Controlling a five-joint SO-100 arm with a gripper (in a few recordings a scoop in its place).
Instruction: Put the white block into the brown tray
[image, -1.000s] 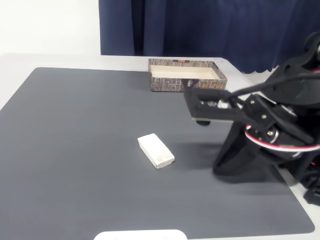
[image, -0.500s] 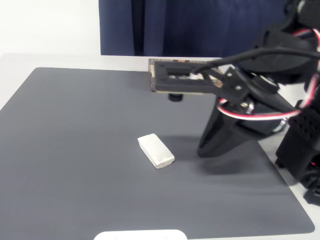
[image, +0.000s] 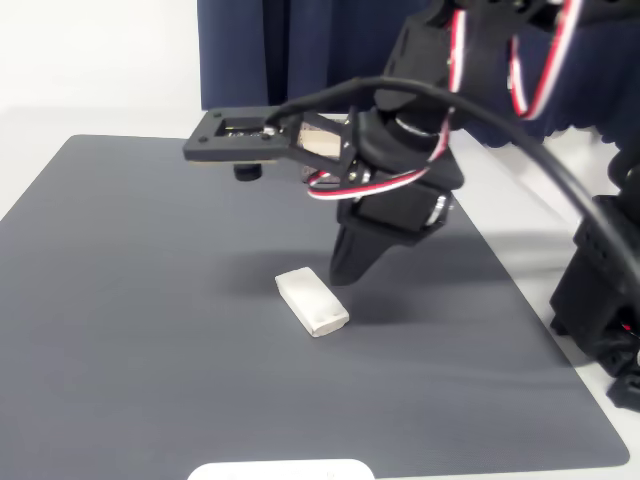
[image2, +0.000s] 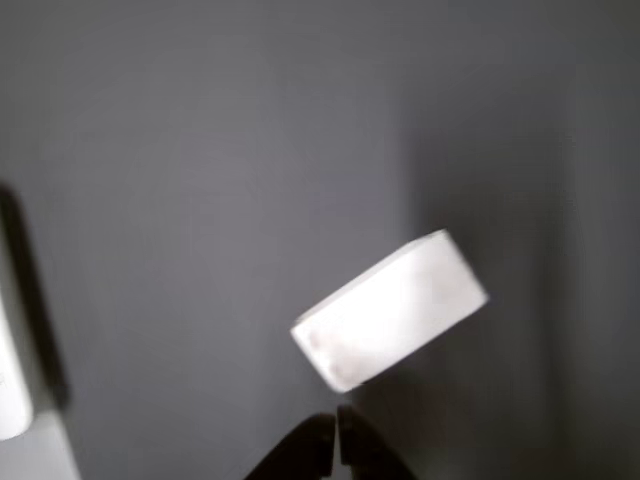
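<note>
Fixed view | white block (image: 312, 301) flat on mat (image: 150, 300) | long axis diagonal

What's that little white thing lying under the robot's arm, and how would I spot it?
Look at the dark grey mat covering the table; near its middle, just below the black tool, lies the white block. It is a small, matte, soap-like bar with rounded edges, bright against the mat.

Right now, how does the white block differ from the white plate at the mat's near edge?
The white block is a thick bar askew on the mat, beside the hand; the white plate looks flat, cut off by the picture's edge, far from the hand. Both are white, round-cornered.
</note>
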